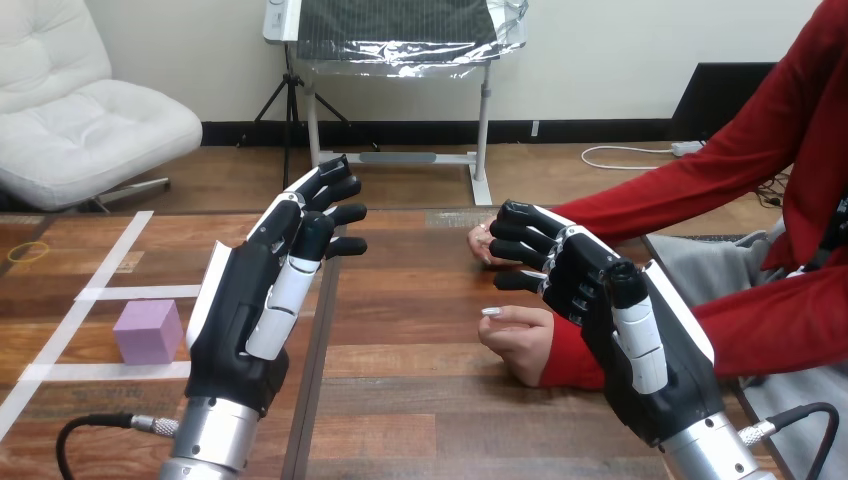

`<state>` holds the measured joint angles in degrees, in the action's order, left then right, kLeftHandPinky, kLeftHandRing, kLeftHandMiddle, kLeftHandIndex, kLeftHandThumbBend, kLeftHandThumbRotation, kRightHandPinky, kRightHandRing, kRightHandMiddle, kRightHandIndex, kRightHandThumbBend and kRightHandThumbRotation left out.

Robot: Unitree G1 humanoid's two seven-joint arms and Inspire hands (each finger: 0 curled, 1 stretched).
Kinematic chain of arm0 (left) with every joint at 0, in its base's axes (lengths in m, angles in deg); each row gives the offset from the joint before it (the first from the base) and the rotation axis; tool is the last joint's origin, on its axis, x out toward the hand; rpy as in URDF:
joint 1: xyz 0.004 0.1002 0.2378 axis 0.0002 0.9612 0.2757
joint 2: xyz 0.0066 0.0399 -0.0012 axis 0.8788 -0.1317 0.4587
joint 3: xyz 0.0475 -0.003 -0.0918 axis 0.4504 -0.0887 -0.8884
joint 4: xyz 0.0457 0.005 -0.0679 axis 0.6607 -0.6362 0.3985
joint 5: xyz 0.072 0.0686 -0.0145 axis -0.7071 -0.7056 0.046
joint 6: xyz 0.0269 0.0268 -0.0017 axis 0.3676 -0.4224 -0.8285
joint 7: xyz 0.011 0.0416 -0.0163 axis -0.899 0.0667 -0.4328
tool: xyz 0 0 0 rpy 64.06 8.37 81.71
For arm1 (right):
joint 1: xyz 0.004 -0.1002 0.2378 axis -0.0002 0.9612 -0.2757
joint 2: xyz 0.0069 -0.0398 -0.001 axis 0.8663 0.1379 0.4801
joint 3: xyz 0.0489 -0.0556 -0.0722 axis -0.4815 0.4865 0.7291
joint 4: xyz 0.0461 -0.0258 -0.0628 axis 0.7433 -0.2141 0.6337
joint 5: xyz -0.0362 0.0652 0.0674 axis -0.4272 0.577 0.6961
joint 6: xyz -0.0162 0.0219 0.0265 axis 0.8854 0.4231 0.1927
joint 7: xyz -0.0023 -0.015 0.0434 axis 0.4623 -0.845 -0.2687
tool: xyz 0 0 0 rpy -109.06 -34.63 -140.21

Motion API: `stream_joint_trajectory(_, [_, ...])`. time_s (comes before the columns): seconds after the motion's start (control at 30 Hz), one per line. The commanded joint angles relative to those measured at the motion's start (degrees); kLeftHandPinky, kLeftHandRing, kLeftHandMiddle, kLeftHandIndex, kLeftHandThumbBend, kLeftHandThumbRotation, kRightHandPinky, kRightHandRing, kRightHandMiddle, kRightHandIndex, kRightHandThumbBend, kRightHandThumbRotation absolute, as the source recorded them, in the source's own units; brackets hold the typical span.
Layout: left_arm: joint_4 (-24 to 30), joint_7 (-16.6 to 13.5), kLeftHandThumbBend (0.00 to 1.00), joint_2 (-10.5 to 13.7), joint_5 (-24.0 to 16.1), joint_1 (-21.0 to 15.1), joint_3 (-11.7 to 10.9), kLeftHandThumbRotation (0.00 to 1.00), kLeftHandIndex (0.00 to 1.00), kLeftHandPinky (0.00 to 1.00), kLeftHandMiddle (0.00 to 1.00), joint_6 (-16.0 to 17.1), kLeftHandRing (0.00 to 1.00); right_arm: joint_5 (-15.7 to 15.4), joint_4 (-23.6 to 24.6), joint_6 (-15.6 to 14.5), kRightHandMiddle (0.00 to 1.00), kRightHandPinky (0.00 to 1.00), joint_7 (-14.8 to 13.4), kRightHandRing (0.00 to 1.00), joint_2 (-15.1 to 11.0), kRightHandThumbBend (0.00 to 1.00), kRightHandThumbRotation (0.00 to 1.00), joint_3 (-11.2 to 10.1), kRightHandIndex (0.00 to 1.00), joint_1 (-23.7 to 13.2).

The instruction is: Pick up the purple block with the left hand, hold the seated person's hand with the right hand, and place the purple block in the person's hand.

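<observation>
The purple block (pixel 148 331) sits on the wooden table (pixel 400 400) at the left, inside a square marked with white tape. My left hand (pixel 250 310) is raised just right of the block, apart from it, with its fingers straight and nothing in it. My right hand (pixel 620 340) hovers at the right, its fingers loosely extended and holding nothing. The person's nearer hand (pixel 520 340) rests loosely curled on the table just left of my right hand. The person's farther hand (pixel 483 243) lies behind my right hand's fingertips, partly hidden by them.
White tape lines (pixel 110 262) cross the table's left part. A yellow rubber band (pixel 27 251) lies at the far left edge. The person's red sleeves (pixel 760 320) come in from the right. A dark seam (pixel 315 350) runs down the table between my hands.
</observation>
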<state>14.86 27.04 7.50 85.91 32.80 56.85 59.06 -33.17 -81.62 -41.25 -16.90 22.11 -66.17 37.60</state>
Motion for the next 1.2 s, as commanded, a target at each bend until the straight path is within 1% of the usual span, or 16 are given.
stream_joint_trajectory(0.0, [0.6, -0.4, 0.65, 0.2, -0.1, -3.1, -0.3, 0.86, 0.83, 0.69, 0.83, 0.8, 0.80, 0.2, 2.4, 0.3, 0.85, 0.76, 0.3, 0.84, -0.8, 0.85, 1.00, -0.4, 0.84, -3.3])
stream_joint_trajectory(0.2, [-0.1, -0.6, 0.65, 0.4, -0.5, -3.4, -0.6, 0.85, 0.83, 0.69, 0.83, 1.3, 0.79, -0.1, 2.5, 0.3, 0.85, 0.76, 0.2, 0.85, -0.9, 0.85, 1.00, -0.3, 0.84, -3.3])
stream_joint_trajectory(0.33, [-1.0, -0.4, 0.65, 0.6, 0.2, -4.0, -1.1, 0.84, 0.83, 0.68, 0.83, 1.2, 0.79, -0.2, 2.7, 0.2, 0.85, 0.76, 0.1, 0.85, -0.9, 0.85, 1.00, -0.3, 0.84, -3.3])
stream_joint_trajectory(0.4, [-1.5, -0.3, 0.61, 0.8, 0.4, -4.2, -1.3, 0.83, 0.83, 0.68, 0.83, 1.2, 0.79, -0.2, 2.8, 0.1, 0.85, 0.76, 0.1, 0.85, -0.9, 0.85, 1.00, -0.3, 0.84, -3.2])
stream_joint_trajectory(0.53, [-3.2, -1.6, 0.60, 1.9, -1.6, -5.4, -2.2, 0.81, 0.84, 0.70, 0.84, 0.5, 0.80, -0.1, 2.9, 0.0, 0.85, 0.76, 0.1, 0.85, -0.9, 0.84, 1.00, -0.3, 0.84, -3.1])
stream_joint_trajectory(0.6, [-3.6, -1.8, 0.61, 2.2, -2.0, -5.7, -2.3, 0.81, 0.84, 0.73, 0.84, 0.2, 0.82, -0.1, 2.9, -0.1, 0.85, 0.76, 0.0, 0.85, -0.8, 0.84, 1.00, -0.3, 0.84, -3.1])
stream_joint_trajectory(0.67, [-5.4, -2.5, 0.61, 2.9, -2.9, -6.9, -2.8, 0.80, 0.85, 0.76, 0.85, 0.1, 0.83, 0.0, 2.9, 0.0, 0.85, 0.76, 0.1, 0.85, -0.8, 0.84, 1.00, -0.3, 0.84, -3.1])
stream_joint_trajectory(0.7, [-5.9, -2.6, 0.61, 3.1, -3.2, -7.3, -3.0, 0.79, 0.86, 0.79, 0.86, 0.1, 0.84, 0.0, 2.9, 0.0, 0.85, 0.76, 0.2, 0.85, -0.9, 0.84, 1.00, -0.3, 0.84, -3.1])
stream_joint_trajectory(0.83, [-9.6, -3.9, 0.59, 4.5, -5.2, -9.5, -3.7, 0.78, 0.87, 0.83, 0.87, 0.6, 0.86, 0.2, 2.7, 0.2, 0.85, 0.76, 0.4, 0.85, -0.8, 0.84, 1.00, -0.3, 0.84, -3.1])
stream_joint_trajectory(0.9, [-10.8, -4.4, 0.56, 5.0, -5.9, -10.3, -3.9, 0.77, 0.88, 0.85, 0.88, 0.9, 0.87, 0.3, 2.7, 0.1, 0.85, 0.76, 0.4, 0.85, -0.8, 0.84, 1.00, -0.3, 0.84, -3.1])
stream_joint_trajectory(0.93, [-12.2, -4.7, 0.54, 5.5, -6.5, -11.2, -4.0, 0.77, 0.88, 0.86, 0.88, 1.4, 0.87, 0.3, 2.8, 0.0, 0.85, 0.76, 0.4, 0.85, -0.8, 0.84, 1.00, -0.3, 0.84, -3.1])
stream_joint_trajectory(0.97, [-13.1, -4.8, 0.50, 5.9, -6.9, -11.7, -4.1, 0.76, 0.88, 0.88, 0.89, 1.8, 0.88, 0.3, 2.8, -0.2, 0.85, 0.76, 0.3, 0.84, -0.8, 0.85, 1.00, -0.3, 0.84, -3.1])
stream_joint_trajectory(1.1, [-16.2, -5.6, 0.44, 7.1, -8.1, -13.6, -4.1, 0.75, 0.89, 0.89, 0.90, 3.5, 0.89, 0.3, 2.8, -0.3, 0.85, 0.76, 0.3, 0.84, -0.8, 0.85, 1.00, -0.3, 0.84, -3.0])
stream_joint_trajectory(1.17, [-19.4, -7.2, 0.43, 8.3, -10.1, -15.7, -4.2, 0.74, 0.89, 0.88, 0.90, 4.5, 0.89, 0.3, 2.7, -0.1, 0.85, 0.75, 0.4, 0.84, -0.9, 0.85, 1.00, -0.3, 0.84, -3.0])
